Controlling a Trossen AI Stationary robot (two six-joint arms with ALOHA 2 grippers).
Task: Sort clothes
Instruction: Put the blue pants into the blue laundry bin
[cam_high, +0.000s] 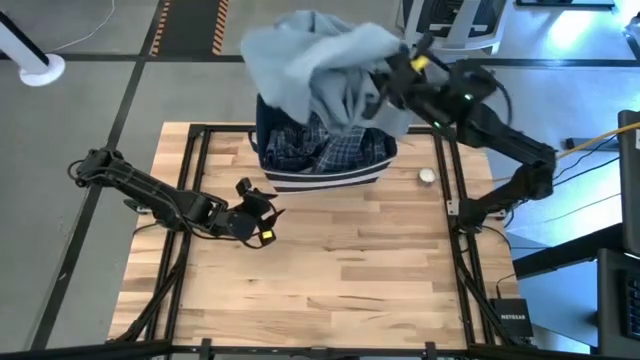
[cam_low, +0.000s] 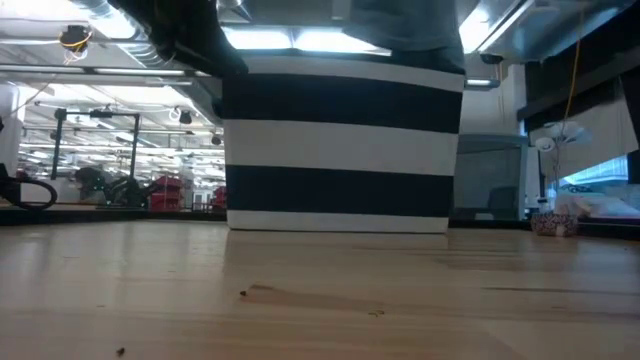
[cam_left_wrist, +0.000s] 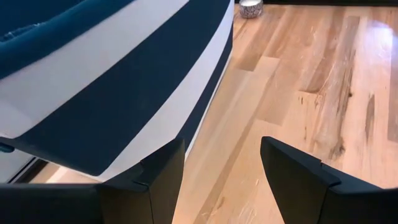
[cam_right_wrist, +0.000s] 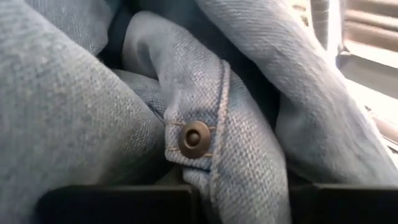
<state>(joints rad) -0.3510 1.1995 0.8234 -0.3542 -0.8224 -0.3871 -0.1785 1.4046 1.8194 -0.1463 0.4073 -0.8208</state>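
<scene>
right claw (cam_high: 400, 68): clamped on the denim garment (cam_high: 320, 60), lifted above the bin (cam_high: 325, 172)
left claw (cam_high: 262, 212): wide, empty, low near the desk (cam_high: 340, 270) middle, beside the bin
plaid shirt (cam_high: 330, 150): in the bin, far edge

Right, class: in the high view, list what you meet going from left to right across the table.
Left gripper, open, low over the wood → striped bin with the plaid shirt → small round object on the table.
</scene>
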